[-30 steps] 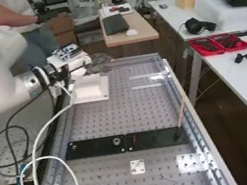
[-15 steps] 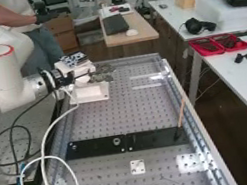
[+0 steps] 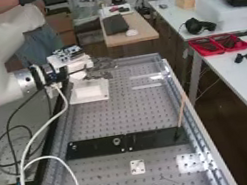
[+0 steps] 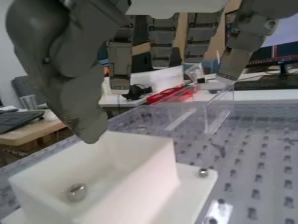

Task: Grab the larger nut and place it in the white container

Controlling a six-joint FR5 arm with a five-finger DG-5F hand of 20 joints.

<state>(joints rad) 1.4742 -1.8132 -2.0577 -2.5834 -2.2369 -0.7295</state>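
Nearest on the bench lies a small white plate (image 3: pixel 138 166), and just beyond it two dark panels (image 3: pixel 95 147) sit end to end, the first bearing a round metal piece (image 3: pixel 116 141). A thin wooden stick (image 3: pixel 182 112) leans at the second panel. Farther along stands the white container (image 3: pixel 90 90), open at the top, with the hand (image 4: pixel 73 85) above it. A metal nut (image 4: pixel 76 192) lies inside on the container's floor, and a small metal piece (image 4: pixel 203 172) rests outside on its base.

The hand is released: its fingers hang loose and nothing is held between them and the thumb. The nut inside is probably the larger one, though its size against the other pieces is hard to judge, so the placing looks done and what remains is to get clear. That calls for a slow, straight lift with the fingers spread. The thumb's tip hangs close by the container's rim, so raise it well above the wall before swinging sideways; a snag could tip or drag the container. No closing of the fingers is needed.

No label or writing can be read on the nut or the container
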